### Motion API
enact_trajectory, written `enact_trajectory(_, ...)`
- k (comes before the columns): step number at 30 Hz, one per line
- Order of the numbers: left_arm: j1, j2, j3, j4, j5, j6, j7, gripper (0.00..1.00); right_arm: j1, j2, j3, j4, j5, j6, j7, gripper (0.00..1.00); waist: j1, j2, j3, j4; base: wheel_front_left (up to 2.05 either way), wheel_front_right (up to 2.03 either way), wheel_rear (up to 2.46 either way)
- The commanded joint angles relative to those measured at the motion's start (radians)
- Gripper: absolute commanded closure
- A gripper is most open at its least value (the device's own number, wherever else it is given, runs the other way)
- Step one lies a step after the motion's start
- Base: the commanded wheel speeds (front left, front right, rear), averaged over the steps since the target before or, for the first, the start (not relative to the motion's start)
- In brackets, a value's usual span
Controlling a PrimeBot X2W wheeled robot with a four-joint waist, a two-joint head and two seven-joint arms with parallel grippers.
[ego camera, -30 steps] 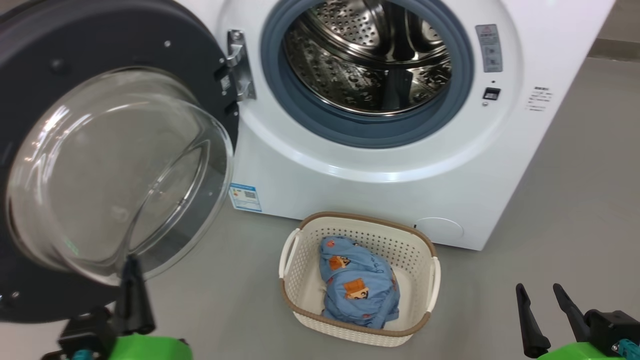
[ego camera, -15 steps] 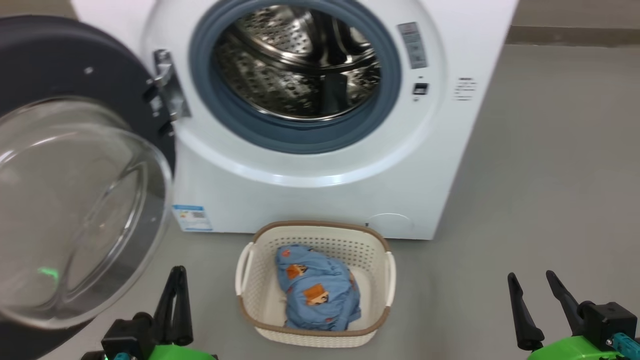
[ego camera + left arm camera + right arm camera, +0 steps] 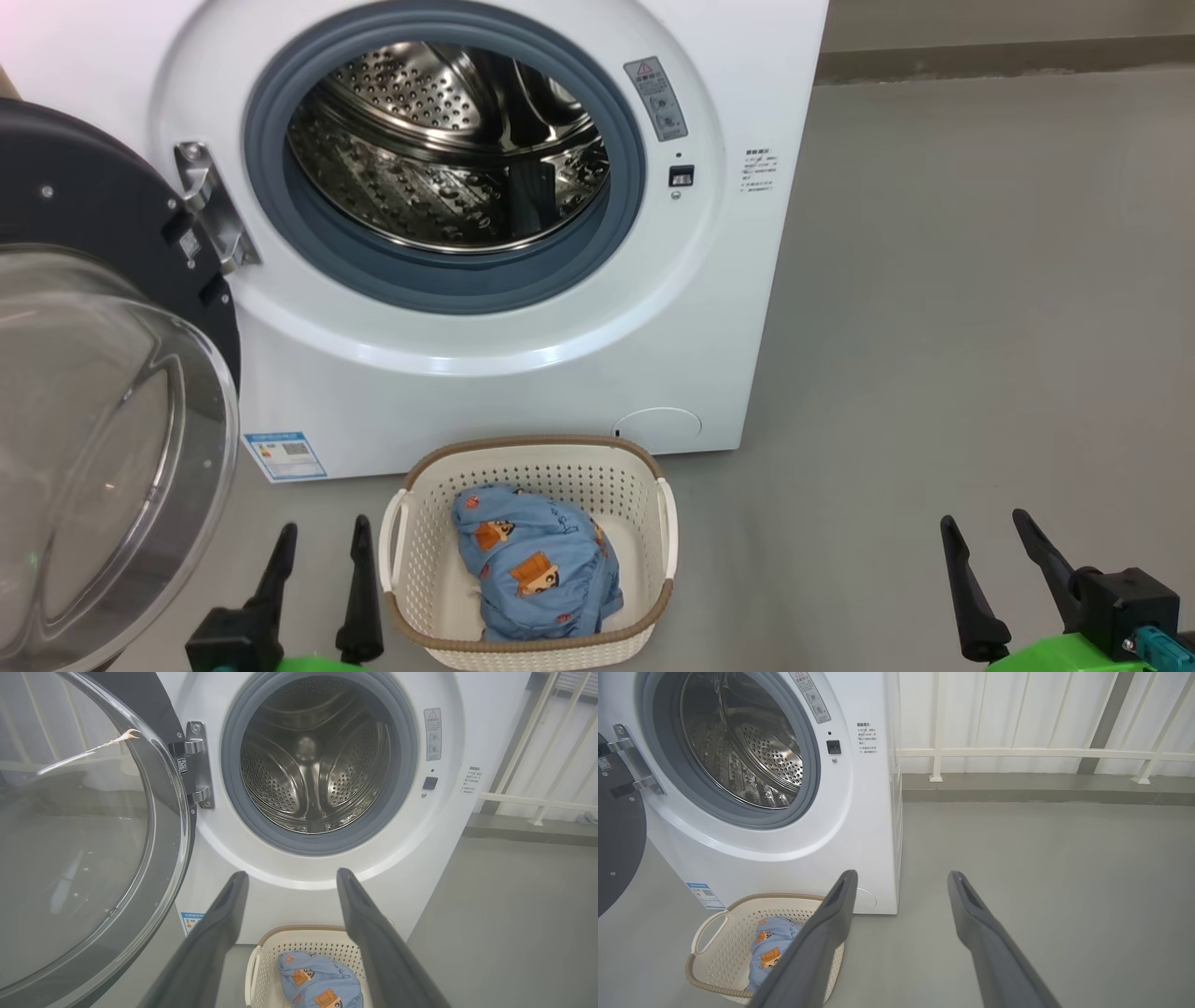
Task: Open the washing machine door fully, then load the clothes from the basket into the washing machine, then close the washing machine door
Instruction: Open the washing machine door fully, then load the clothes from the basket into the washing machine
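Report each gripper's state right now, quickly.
Left gripper: open, holding nothing.
Right gripper: open, holding nothing.

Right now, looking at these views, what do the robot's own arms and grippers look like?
The left gripper and right gripper match: each has two long, matte black fingers tapering to blunt tips, set in a boxy black mount. Below each mount sits a glossy bright green arm shell. A small teal connector shows beside the right mount. I see no markings.
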Motion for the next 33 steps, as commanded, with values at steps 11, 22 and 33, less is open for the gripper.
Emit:
enact_trajectory(11,0.0,0.033,0.024,-0.009,-0.009,-0.02,-0.01,0.0,-0.006,-0.014,0.027,-0.029,0.0,0.004,0.002,0.0,0.0001,-0.0001,-0.012,0.011,0.0,0.0,0.0)
enact_trajectory(22,0.0,0.039,0.021,-0.009,0.003,-0.024,-0.013,0.0,-0.006,-0.014,0.027,-0.022,0.008,0.004,-0.001,0.0,0.0001,-0.0001,-0.016,0.026,0.0,0.0,0.0)
enact_trajectory(33,-0.006,0.032,0.007,0.011,0.0,-0.03,-0.009,0.0,-0.011,-0.014,0.029,-0.014,0.015,0.004,-0.004,0.0,0.0001,-0.0001,-0.017,0.031,0.0,0.0,0.0)
